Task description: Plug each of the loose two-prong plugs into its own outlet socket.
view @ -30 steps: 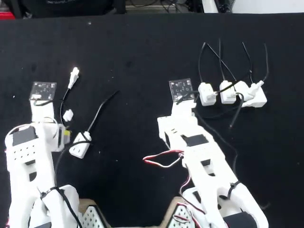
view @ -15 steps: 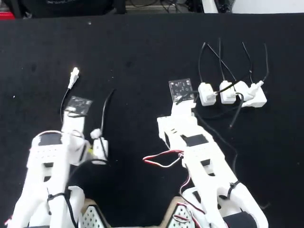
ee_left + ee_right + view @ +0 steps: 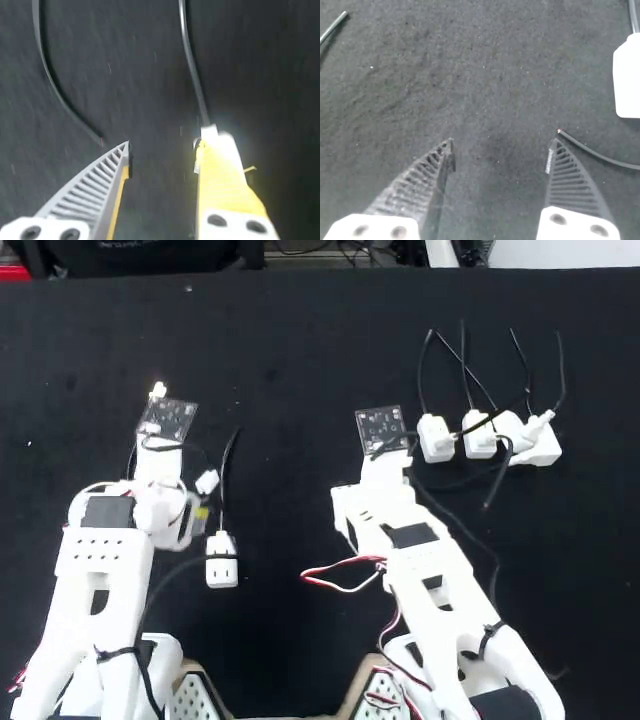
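In the left wrist view my left gripper (image 3: 162, 147) is open. A white plug (image 3: 214, 136) lies right at the tip of its yellow finger (image 3: 222, 175), with a black cord running away from it. From above, the left arm (image 3: 105, 545) points at a small white plug (image 3: 157, 392). Another small plug (image 3: 207, 481) and a loose white outlet socket (image 3: 221, 570) lie beside that arm. My right gripper (image 3: 501, 147) is open over bare cloth, with a white socket (image 3: 627, 75) off to one side. Four white sockets (image 3: 437, 437) sit in a row beyond the right arm (image 3: 410, 540).
Black cords (image 3: 470, 370) fan out behind the row of sockets. A loose cord end (image 3: 590, 152) lies near my right gripper's finger. Another black cord (image 3: 55, 90) curves across the cloth ahead of my left gripper. Red and white wires (image 3: 340, 575) hang off the right arm.
My left arm has swung to the right and then stretched forward towards the far plug. The loose socket beside it has shifted right. The right arm has kept still.
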`<state>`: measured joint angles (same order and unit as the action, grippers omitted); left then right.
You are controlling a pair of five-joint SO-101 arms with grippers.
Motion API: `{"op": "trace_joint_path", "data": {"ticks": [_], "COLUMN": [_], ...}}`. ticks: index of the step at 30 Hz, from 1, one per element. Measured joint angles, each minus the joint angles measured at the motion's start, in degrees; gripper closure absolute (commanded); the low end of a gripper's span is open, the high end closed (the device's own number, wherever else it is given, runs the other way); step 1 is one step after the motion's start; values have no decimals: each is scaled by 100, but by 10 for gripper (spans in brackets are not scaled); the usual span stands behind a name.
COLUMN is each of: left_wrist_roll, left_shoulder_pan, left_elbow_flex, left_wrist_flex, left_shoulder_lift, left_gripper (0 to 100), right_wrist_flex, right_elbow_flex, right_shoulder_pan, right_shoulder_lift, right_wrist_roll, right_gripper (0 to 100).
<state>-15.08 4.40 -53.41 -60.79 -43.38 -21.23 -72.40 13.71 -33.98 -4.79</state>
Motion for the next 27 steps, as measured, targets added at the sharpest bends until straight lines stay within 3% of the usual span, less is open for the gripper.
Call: {"op": "trace_joint_path", "data": {"ticks": [8,13,20,27], "left_wrist_roll": [246,668,1336,1662], "left_shoulder_pan": [-695,-686,-677,-18], "left_elbow_flex": [-791,-826,-79,475], "left_wrist_flex": [1908,2488,2602,2286], "left_shoulder_lift": [9,598,2514,3332], "left_gripper": [782,782,782,783], "right_wrist_flex": [0,0,0,0], "right_elbow_flex": [0,0,0,0], "right_shoulder_pan": [9,9,9,9], "right_shoulder_lift": [0,0,0,0], "right_wrist_roll": [0,0,0,0], "right_gripper": [723,723,723,723]}}
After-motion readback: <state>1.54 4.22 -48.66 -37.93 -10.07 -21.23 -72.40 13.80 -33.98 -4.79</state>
